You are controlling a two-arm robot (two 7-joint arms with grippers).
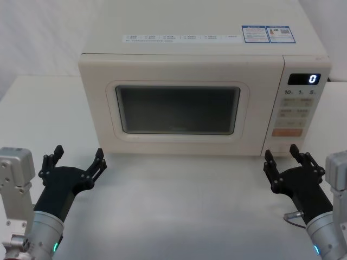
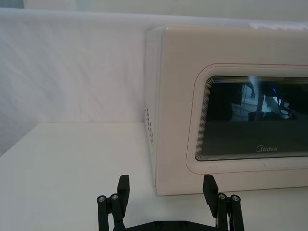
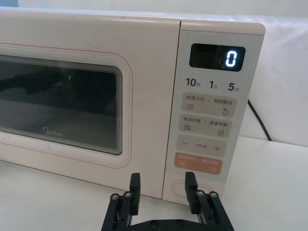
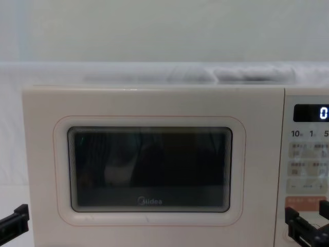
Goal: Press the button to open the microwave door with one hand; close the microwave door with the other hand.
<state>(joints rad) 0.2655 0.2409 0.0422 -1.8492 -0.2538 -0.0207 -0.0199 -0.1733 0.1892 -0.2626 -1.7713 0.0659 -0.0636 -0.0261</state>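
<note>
Head view: microwave point(image 1: 179, 97) is being carried by the desk point(image 1: 179, 206), microwave door point(image 1: 179, 108) being kept shut. Left end effector point(image 1: 77, 160) is being held wide open and empty before its left corner; right end effector point(image 1: 282, 155), likewise spread and empty, just before the button point(image 3: 180, 188).

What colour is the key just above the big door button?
Orange key, best in the right wrist view.

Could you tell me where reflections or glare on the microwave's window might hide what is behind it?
Left wrist view: bright room reflections cover the microwave door window. Right wrist view: fainter reflections plus a green glint. Chest view: soft, hazy reflections. Head view: window evenly grey.
</note>
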